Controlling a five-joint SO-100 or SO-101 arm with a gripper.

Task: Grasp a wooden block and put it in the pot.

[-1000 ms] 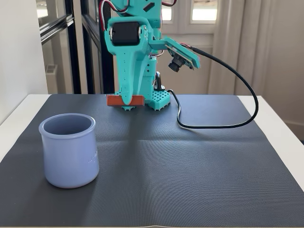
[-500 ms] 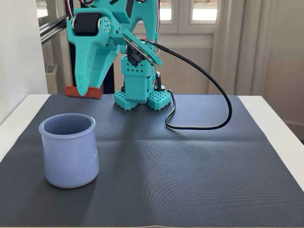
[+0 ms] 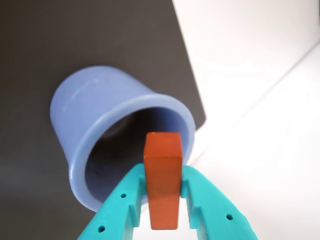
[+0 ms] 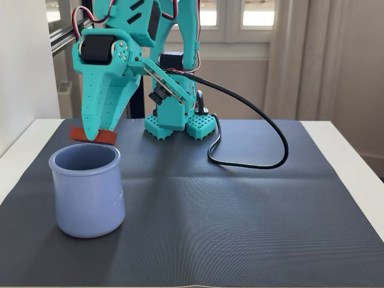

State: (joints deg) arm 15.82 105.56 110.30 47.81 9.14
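The orange-red wooden block is clamped between my teal gripper's fingers. My gripper is shut on it and hangs just above the far rim of the lavender-blue pot. In the wrist view the block's end points over the pot's open mouth. The pot stands upright at the front left of the dark mat. Its inside looks empty in the wrist view.
The arm's teal base stands at the mat's far edge, with a black cable looping onto the mat to its right. White table borders the mat on both sides. A white wall rises at the left.
The gripper has carried the block left and forward from near the base to just above the pot's rim. The pot has not moved.
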